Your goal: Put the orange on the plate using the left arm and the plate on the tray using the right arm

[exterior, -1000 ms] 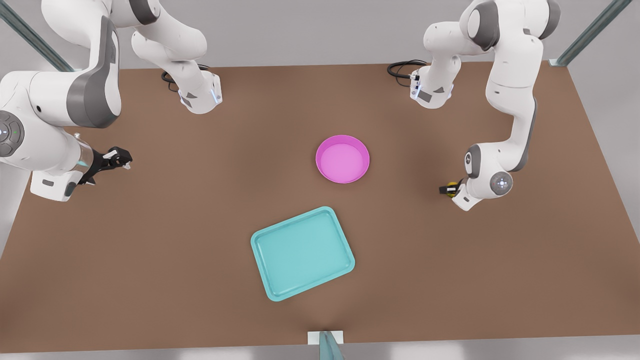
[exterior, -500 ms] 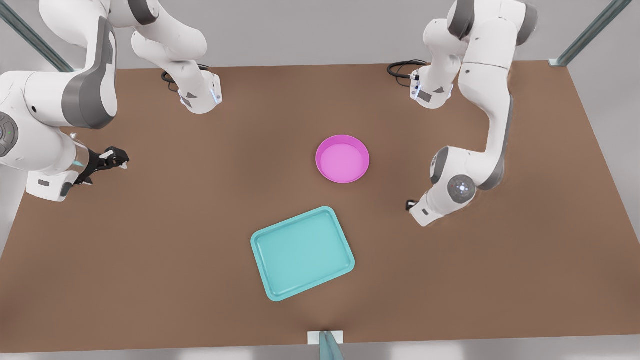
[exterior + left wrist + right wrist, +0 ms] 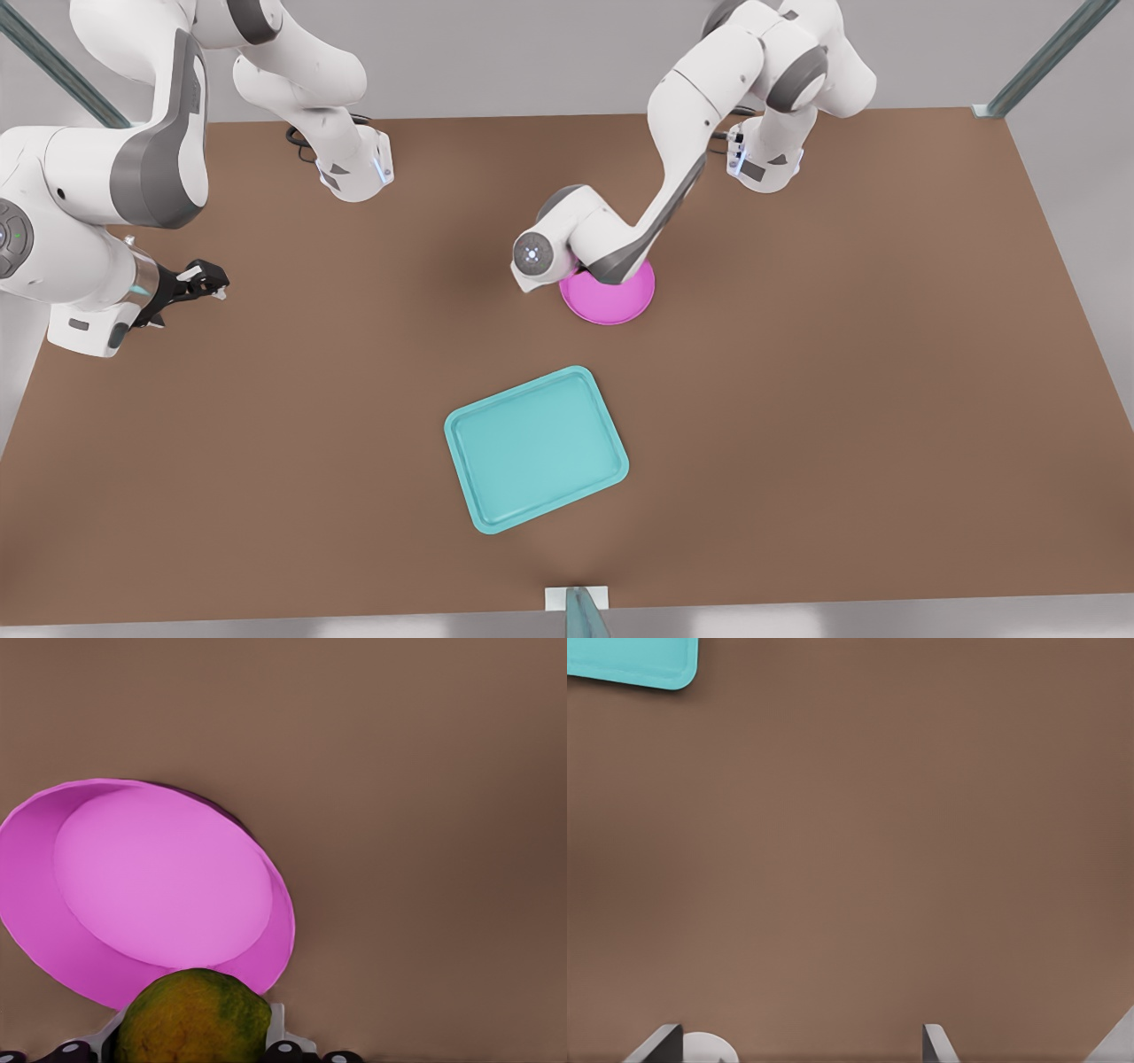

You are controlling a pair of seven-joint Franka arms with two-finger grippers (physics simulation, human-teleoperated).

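Front view shows the left end effector [image 3: 190, 1054], pinching the orange [image 3: 193, 1017], has swung over the plate [image 3: 620, 301]; the spread right end effector [image 3: 199, 282] waits.

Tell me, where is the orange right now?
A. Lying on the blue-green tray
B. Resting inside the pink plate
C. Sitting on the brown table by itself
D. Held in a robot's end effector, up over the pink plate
D: in the left wrist view the orange sits between the fingers of the left end effector, with the pink plate below and still bare.
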